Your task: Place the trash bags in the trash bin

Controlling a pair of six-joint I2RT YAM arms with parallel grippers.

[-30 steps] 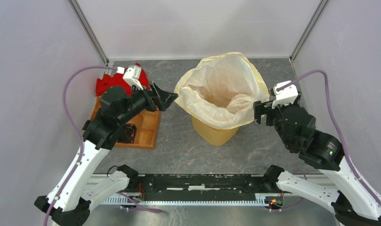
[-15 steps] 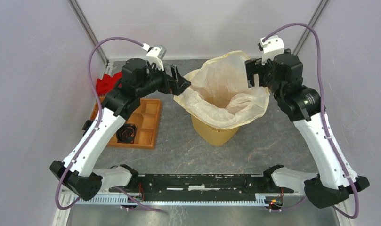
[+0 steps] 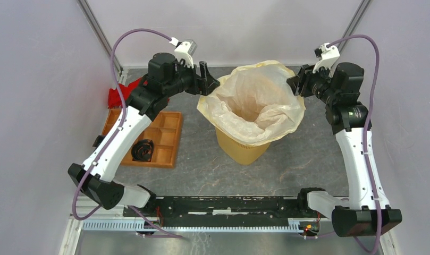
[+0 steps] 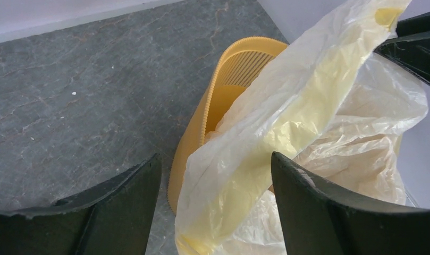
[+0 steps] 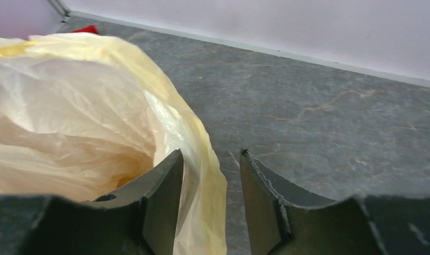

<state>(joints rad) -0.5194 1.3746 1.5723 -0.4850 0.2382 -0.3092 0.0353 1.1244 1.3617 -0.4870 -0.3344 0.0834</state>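
The trash bag (image 3: 255, 101) is a crinkly cream-white sack lining the yellow trash bin (image 3: 243, 147), its mouth flaring wide over the rim. My left gripper (image 3: 208, 79) hangs at the bag's far left edge. In the left wrist view the left gripper (image 4: 215, 156) is open, straddling a fold of the bag (image 4: 255, 138), with the bin's ribbed wall (image 4: 202, 122) behind. My right gripper (image 3: 296, 85) is at the far right edge. In the right wrist view the right gripper (image 5: 210, 154) has its jaws narrowed around the bag's rim (image 5: 202, 175), with a gap left on the right side.
An orange compartment tray (image 3: 169, 144) lies left of the bin with a black coiled item (image 3: 142, 150) in it. A red cloth (image 3: 119, 95) sits behind the tray by the left wall. Enclosure walls stand close behind both grippers.
Both arms have swung from the bag's sides back to its far rim. Both pairs of jaws have narrowed, the right more than the left.
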